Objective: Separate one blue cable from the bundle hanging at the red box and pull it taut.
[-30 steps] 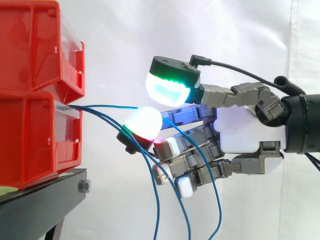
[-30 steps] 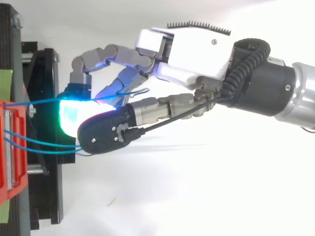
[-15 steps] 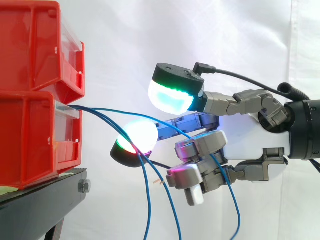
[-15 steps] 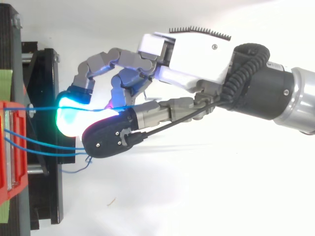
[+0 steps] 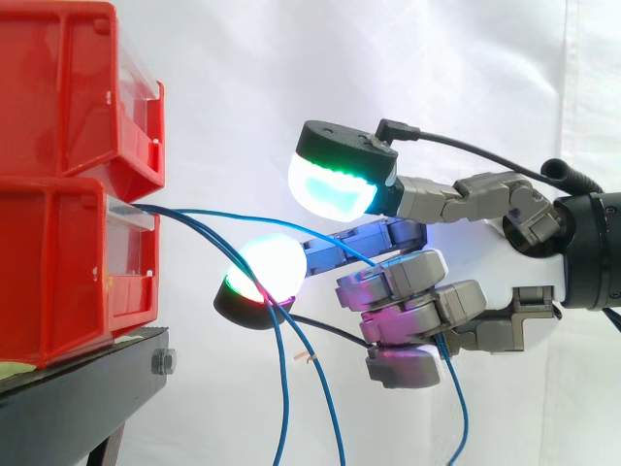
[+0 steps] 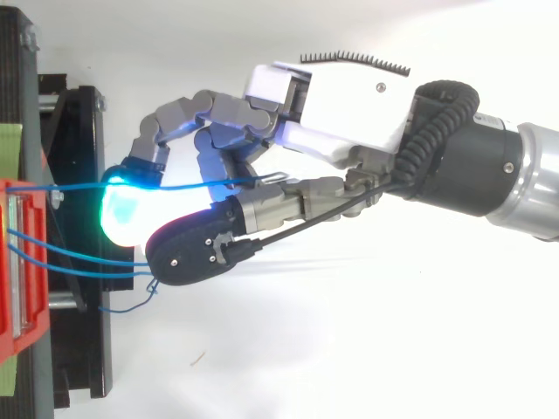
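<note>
The hand [image 6: 341,94] is partly closed. Its lower fingers [image 5: 412,291] are curled in against the palm around one thin blue cable [image 5: 223,213]. Two other fingers stay extended towards the stacked red plastic bins [image 5: 58,272]. The held cable leaves the front of the lower bin and runs in a shallow arc across to the curled fingers, and its loose end drops below them. Two more blue cables [image 5: 281,388] hang down from the same bin, touching the lower extended fingertip, clear of the black stand [image 5: 87,398].
</note>
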Robot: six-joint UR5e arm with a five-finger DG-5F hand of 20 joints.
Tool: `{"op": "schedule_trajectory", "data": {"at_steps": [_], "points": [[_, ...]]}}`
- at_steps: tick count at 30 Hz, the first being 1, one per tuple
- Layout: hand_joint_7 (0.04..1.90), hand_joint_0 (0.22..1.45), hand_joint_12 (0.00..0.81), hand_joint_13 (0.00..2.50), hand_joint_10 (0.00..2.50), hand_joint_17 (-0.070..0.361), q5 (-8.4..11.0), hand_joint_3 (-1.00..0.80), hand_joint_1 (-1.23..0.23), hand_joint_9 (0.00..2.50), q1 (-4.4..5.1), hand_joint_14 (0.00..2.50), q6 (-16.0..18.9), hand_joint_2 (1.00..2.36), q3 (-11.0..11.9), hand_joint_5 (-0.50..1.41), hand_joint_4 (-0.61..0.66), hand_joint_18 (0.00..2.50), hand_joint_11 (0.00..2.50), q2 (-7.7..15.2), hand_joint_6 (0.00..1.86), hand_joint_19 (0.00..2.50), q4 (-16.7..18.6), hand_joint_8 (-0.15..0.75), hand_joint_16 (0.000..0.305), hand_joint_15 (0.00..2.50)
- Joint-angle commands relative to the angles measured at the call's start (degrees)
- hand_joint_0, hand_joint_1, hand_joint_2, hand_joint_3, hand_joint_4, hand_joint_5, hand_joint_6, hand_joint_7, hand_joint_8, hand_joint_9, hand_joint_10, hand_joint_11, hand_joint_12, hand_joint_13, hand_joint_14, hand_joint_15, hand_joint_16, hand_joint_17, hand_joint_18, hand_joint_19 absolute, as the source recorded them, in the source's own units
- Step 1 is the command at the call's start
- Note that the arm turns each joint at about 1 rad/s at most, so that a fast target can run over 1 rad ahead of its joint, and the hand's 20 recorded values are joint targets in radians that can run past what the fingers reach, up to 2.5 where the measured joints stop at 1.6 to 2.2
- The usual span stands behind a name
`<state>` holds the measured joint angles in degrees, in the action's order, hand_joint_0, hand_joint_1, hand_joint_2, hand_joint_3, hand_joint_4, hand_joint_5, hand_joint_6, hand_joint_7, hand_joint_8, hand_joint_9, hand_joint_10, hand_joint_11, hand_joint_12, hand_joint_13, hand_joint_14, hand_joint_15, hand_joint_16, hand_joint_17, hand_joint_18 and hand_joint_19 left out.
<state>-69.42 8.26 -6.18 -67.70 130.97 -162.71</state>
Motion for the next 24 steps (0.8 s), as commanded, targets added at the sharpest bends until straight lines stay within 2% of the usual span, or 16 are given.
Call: {"op": "schedule_trajectory", "data": {"at_steps": [1,3,8,12,14,17,23,24], "points": [[0.83,0.54,0.333,0.71,2.42,0.074,-0.02,-0.47,-0.63,0.49,0.00,2.31,0.2,1.00,0.0,-0.20,0.17,1.04,0.92,-0.1,0.74,1.61,-0.4,0.297,0.033,1.12],[0.83,0.54,0.328,0.64,2.50,0.072,-0.02,-0.46,-0.63,0.47,-0.08,2.50,0.4,1.00,0.0,-0.20,0.17,1.08,0.90,0.0,0.74,1.72,-0.6,0.295,0.032,1.14],[0.83,0.54,0.332,0.61,2.50,0.073,0.16,-0.47,-0.61,0.42,-0.26,2.50,1.1,1.00,0.0,-0.20,0.17,1.18,0.90,-0.6,0.74,1.94,-1.4,0.294,0.032,1.20],[0.83,0.55,0.323,0.62,2.50,0.074,0.34,-0.48,-0.59,0.40,-0.44,2.50,1.7,1.00,0.0,-0.19,0.17,1.21,0.93,-1.7,0.74,1.94,-3.4,0.293,0.033,1.25],[0.83,0.55,0.319,0.62,2.50,0.075,1.30,-0.48,-0.57,0.38,-0.79,2.50,3.6,1.00,0.0,-0.19,0.17,1.21,0.93,-2.1,0.74,1.91,-5.3,0.296,0.033,1.27],[0.84,0.55,0.317,0.64,2.50,0.074,2.09,-0.48,-0.57,0.38,-0.96,2.50,5.6,1.00,0.0,-0.19,0.16,1.23,0.96,-2.1,0.74,1.90,-5.5,0.295,0.033,1.28],[0.83,0.55,0.321,0.64,2.50,0.077,2.80,-0.48,-0.57,0.37,-1.14,2.50,6.1,1.00,0.0,-0.19,0.16,1.23,0.97,-2.0,0.74,1.88,-5.7,0.295,0.034,1.31],[0.83,0.55,0.312,0.64,2.50,0.075,2.80,-0.48,-0.57,0.36,-1.40,2.50,6.1,1.00,-0.1,-0.19,0.16,1.22,0.99,-2.0,0.74,1.87,-6.0,0.296,0.033,1.34]]}}
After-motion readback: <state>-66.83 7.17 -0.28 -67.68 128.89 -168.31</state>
